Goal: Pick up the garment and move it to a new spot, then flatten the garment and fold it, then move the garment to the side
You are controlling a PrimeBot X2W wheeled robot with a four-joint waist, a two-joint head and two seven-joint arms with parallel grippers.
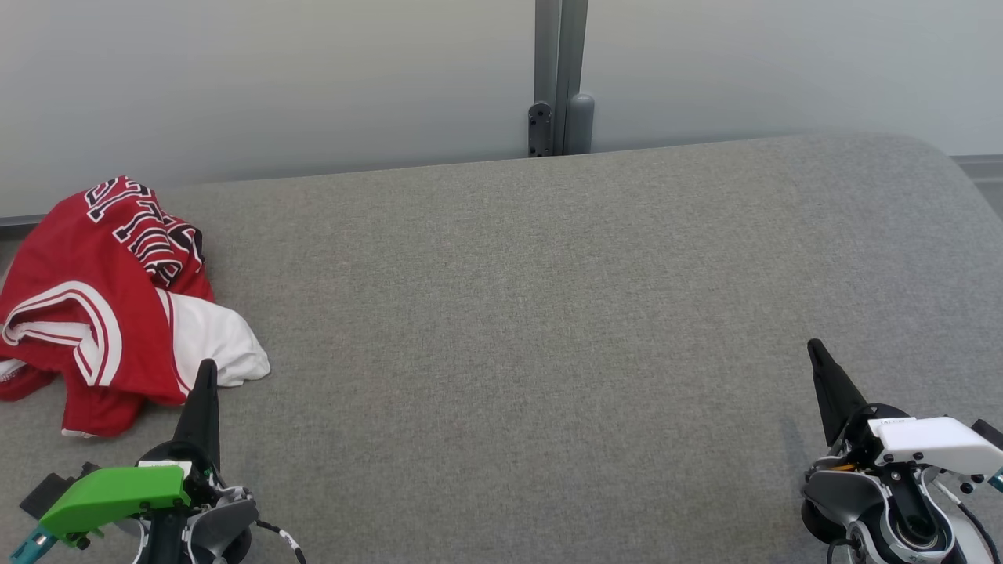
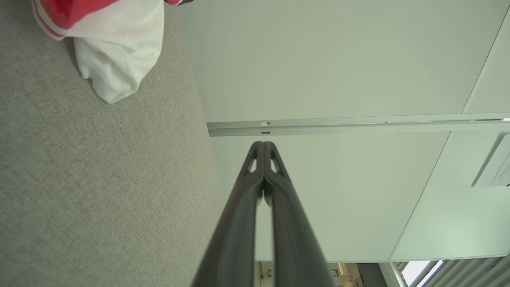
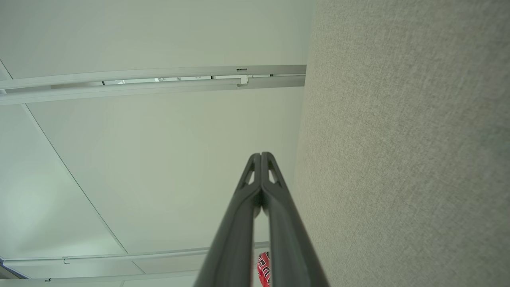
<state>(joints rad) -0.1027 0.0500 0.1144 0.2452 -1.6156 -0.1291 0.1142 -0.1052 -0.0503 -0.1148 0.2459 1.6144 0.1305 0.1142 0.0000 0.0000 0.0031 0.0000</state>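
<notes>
1. Grey woven fabric is seen covering the wide work surface. It is backed by pale wall panels that are joined at a grey metal post.
2. The left gripper is found at the lower left of the head view. Its jaws are pressed fully together and nothing is held between them.
3. The right gripper is found at the lower right of that view. Its jaws are likewise closed tight on nothing.
4. The garment, a red jersey with white trim and black-and-white lettering, is left crumpled in a heap on the fabric.
5. The heap is placed just ahead of the left jaws and to their left. Its white fold is nearest the tips, and in the left wrist view it is seen apart from them.
6. From the right jaws the garment is well apart, far off to their left across the fabric.
</notes>
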